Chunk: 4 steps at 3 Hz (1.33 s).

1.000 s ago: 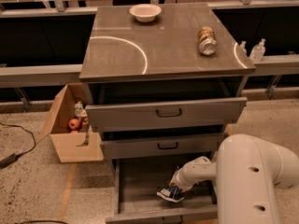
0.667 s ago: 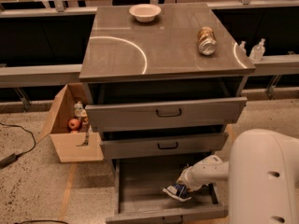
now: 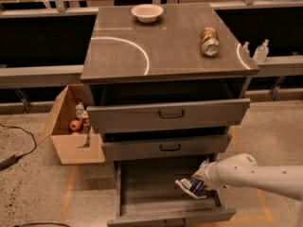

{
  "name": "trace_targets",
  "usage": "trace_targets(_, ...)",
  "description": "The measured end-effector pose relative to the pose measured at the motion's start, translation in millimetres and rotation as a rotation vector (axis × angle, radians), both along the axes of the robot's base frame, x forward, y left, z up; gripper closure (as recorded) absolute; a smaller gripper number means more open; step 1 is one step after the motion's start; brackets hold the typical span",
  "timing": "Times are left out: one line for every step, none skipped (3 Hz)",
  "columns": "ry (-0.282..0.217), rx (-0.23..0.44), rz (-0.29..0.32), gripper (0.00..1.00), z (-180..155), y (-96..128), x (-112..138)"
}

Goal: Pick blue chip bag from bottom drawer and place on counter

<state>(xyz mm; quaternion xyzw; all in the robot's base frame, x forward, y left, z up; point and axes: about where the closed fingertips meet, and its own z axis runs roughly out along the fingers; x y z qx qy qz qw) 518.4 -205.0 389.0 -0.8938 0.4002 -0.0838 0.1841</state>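
Observation:
The blue chip bag [image 3: 190,186], crumpled dark blue and white, is at the right side of the open bottom drawer [image 3: 156,207], well above its grey floor. My gripper [image 3: 200,177] reaches in from the right on a white arm and is at the bag's right end, shut on it. The fingertips are partly hidden by the bag. The counter [image 3: 165,46] is the glossy grey-brown cabinet top with white arc lines, above the three drawers.
A white bowl [image 3: 147,12] stands at the counter's back. A tan can [image 3: 209,41] lies on its right side. The upper two drawers [image 3: 168,113] are partly pulled out. An open cardboard box [image 3: 71,126] with items stands left of the cabinet. Bottles [image 3: 261,51] stand at right.
The arm has drawn back to the right, so less of it fills the view. The gripper and bag stay at the right of the bottom drawer, shifted slightly right.

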Motion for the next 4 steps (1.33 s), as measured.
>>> trace_targets(-0.039,0.1,-0.029,1.0,67,1,4)
trace_targets(-0.054,0.183,-0.027,1.0,107,2,6)
trace_targets(-0.052,0.183,-0.025,1.0,107,2,5)
trace_targets(-0.078,0.237,-0.054,1.0,135,-6,9)
